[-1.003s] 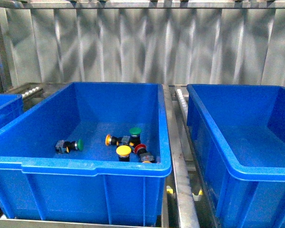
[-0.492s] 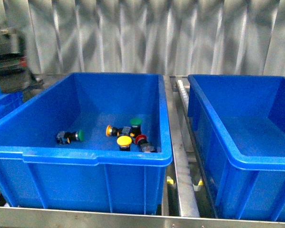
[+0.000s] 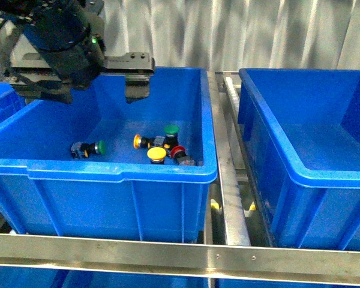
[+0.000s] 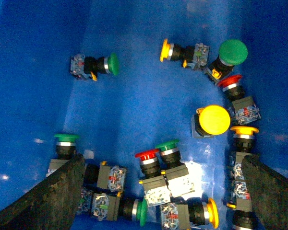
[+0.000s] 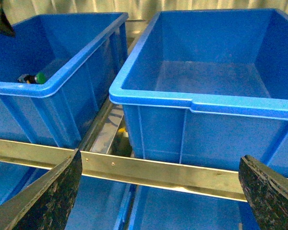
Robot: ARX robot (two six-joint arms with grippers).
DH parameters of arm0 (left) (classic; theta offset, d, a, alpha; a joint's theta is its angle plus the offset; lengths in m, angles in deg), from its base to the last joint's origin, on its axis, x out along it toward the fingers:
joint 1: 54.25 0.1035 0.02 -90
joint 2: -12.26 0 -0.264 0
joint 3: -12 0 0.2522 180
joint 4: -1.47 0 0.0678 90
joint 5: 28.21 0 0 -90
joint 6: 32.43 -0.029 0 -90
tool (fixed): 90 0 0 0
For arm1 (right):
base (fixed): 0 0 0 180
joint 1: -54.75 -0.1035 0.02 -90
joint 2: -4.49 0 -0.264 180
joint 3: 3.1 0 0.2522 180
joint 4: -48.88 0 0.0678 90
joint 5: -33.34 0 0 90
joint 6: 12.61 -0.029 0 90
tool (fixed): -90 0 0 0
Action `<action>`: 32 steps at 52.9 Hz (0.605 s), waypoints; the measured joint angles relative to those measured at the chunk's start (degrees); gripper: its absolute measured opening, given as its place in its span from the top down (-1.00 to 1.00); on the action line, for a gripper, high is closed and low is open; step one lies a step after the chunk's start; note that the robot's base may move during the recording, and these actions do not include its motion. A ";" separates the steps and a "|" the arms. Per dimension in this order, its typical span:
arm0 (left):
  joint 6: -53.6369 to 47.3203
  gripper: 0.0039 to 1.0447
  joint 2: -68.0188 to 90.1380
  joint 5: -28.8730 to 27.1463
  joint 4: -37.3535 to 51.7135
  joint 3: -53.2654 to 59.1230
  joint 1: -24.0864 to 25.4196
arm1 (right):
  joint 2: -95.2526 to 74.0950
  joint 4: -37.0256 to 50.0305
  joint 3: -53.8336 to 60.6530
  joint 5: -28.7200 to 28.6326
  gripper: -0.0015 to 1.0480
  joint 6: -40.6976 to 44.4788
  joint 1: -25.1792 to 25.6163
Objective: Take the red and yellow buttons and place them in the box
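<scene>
At the upper left of the front view, the black left gripper (image 3: 87,81) hangs over a deep blue plastic bin (image 3: 121,173), jaws spread wide and holding nothing. Left of centre on the bin floor, a green-capped push button (image 3: 98,147) lies on its side. Nearer the bin's right wall cluster a side-lying yellow-capped button (image 3: 138,142), an upright yellow-capped button (image 3: 156,154), a second green-capped button (image 3: 171,129) and a red-capped button (image 3: 177,152). The left wrist view shows more buttons below the gripper, among them another red-capped button (image 4: 147,155). Across a metal rail (image 3: 231,180), at right, stands a second blue plastic bin (image 3: 300,174). The right gripper (image 5: 158,191), seen only by its wrist camera, is also spread wide and empty.
</scene>
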 joint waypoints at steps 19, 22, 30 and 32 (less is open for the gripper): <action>2.14 -0.85 12.24 -2.43 -5.11 -11.50 -2.71 | 0.00 0.00 0.00 0.00 -0.87 0.00 0.00; 2.62 -0.85 14.21 -2.40 -5.55 -13.25 -2.99 | 0.00 0.00 0.00 0.00 -0.87 0.00 0.00; 3.87 -0.85 18.34 -2.99 -6.73 -17.46 -3.50 | 0.00 0.00 0.00 0.00 -0.87 0.00 0.00; 4.13 -0.85 19.19 -3.17 -7.23 -18.51 -3.58 | 0.00 0.00 0.00 0.00 -0.87 0.00 0.00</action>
